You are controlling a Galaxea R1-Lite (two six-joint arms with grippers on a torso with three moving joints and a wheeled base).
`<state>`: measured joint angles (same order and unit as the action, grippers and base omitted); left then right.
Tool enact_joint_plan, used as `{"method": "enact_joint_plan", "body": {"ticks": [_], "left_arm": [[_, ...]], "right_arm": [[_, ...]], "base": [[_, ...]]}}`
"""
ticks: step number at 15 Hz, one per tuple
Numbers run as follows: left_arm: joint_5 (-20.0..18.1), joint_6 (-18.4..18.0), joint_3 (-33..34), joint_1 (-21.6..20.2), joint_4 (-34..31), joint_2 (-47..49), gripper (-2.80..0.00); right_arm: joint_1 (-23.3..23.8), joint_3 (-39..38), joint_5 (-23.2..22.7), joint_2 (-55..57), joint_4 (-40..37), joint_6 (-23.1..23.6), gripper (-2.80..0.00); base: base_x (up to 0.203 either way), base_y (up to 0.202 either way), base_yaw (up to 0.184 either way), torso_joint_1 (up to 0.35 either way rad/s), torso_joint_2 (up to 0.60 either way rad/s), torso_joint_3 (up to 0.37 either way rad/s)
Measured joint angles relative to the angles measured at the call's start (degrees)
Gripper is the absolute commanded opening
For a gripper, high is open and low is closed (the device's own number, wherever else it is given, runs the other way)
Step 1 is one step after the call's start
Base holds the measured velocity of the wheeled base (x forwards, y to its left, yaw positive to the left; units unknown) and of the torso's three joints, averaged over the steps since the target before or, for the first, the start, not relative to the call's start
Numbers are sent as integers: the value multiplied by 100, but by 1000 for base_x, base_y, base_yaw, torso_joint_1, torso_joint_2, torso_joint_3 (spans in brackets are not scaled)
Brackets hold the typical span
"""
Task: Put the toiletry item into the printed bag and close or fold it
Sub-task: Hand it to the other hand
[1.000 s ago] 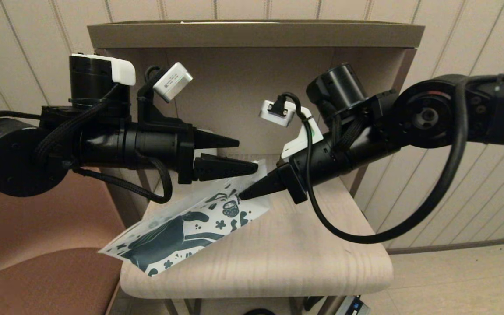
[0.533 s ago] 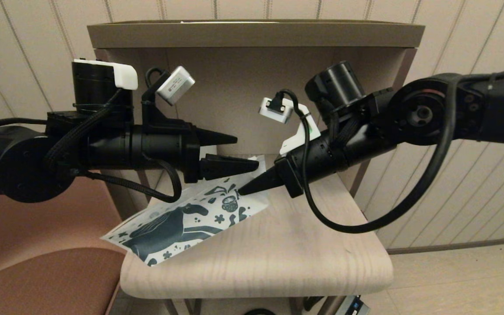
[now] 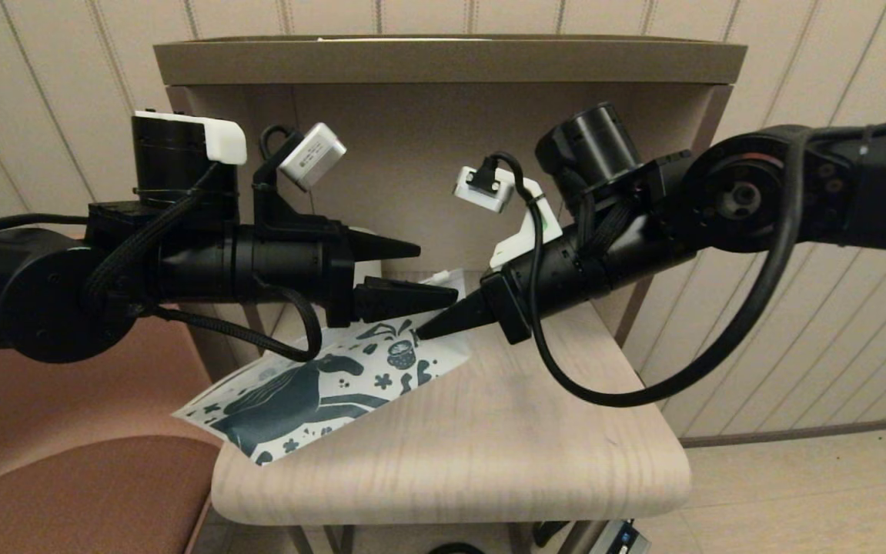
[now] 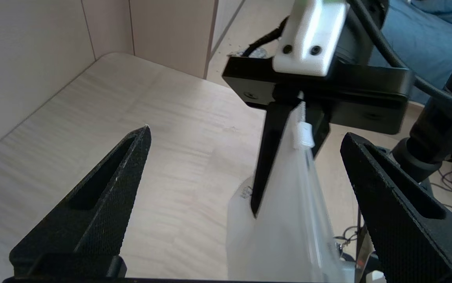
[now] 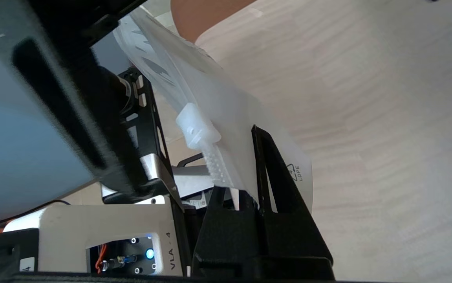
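Note:
The printed bag (image 3: 312, 396), white with a dark teal horse and flowers, hangs slanted over the table's left edge, with its lower end off the table. My right gripper (image 3: 419, 335) is shut on its raised top corner beside the white zip slider (image 5: 196, 125). In the right wrist view the gripper (image 5: 245, 165) pinches the bag's (image 5: 226, 106) edge. My left gripper (image 3: 437, 273) stands open just above and left of that corner. In the left wrist view it (image 4: 245, 133) has the bag (image 4: 288, 228) and slider (image 4: 303, 135) between its spread fingers, untouched. The toiletry item is partly hidden behind my left gripper.
The light wooden table (image 3: 489, 446) has a back panel and a brown shelf (image 3: 450, 61) overhead. A brown chair seat (image 3: 65, 492) lies left, below the bag's hanging end. The table ends with rounded edges at the front and right.
My right gripper has drawn the bag's corner slightly up and left, and the bag's lower end has risen a little. The left arm has edged right, its gripper staying open.

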<state>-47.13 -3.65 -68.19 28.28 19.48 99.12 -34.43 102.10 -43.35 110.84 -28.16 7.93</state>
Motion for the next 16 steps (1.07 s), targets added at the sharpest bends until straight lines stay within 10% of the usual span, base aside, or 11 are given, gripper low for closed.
{"method": "enact_joint_plan", "body": {"ticks": [13,14,16], "left_arm": [[-5,-26,41,62,-2,0,0],[1,-29,46,63,-2,0,-280],[0,-29,67,73,-5,0,-280]], "right_arm": [[-27,-30,-9,16,0,9,-280],[-27,-26,-4,16,2,9,-280],[-27,-20,-6,16,2,9,-280]], "base": [[0,0,0,0,0,0],[0,0,0,0,0,0],[0,0,0,0,0,0]]}}
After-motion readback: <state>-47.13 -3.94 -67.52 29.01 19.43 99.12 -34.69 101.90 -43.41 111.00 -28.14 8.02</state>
